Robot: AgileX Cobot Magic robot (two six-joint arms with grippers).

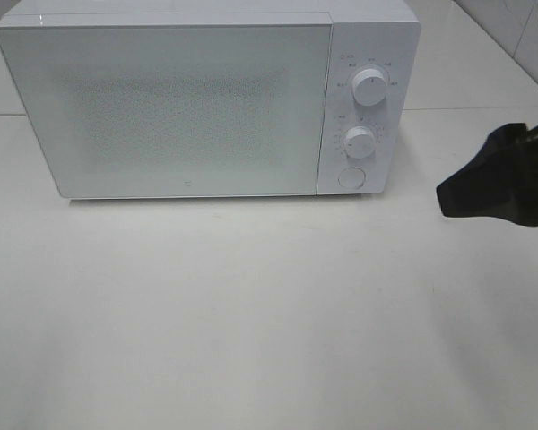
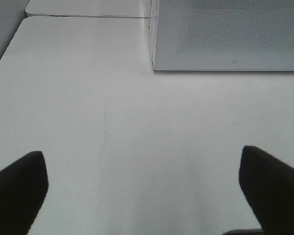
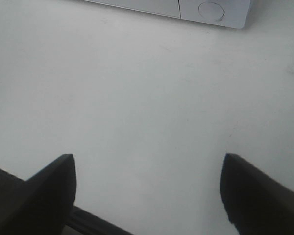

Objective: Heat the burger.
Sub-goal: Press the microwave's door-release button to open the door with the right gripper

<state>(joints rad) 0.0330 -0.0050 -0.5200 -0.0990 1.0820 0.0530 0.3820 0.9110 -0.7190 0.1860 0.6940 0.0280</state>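
Because the burger shows in none of the views, we cannot say where it lies. It may be behind the frosted door [image 1: 166, 103] of the microwave [image 1: 377, 27], but that door is closed flat and nothing can be seen through it. So the relation that matters, in our judgement, is between the pincers and the control side of the microwave. The right pincer [image 3: 148, 159] hangs over the counter [image 1: 251, 313] beside that side. Its jaws are wide and hold nothing, and the round button [image 1: 351, 177] under the two knobs [image 1: 360, 141] is ahead of it but well apart. The left pincer [image 2: 142, 156] is also wide and empty, and it faces the opposite front corner of the microwave. We judge the right arm to be nearer to the button and the knobs, so the next reach should be its work.
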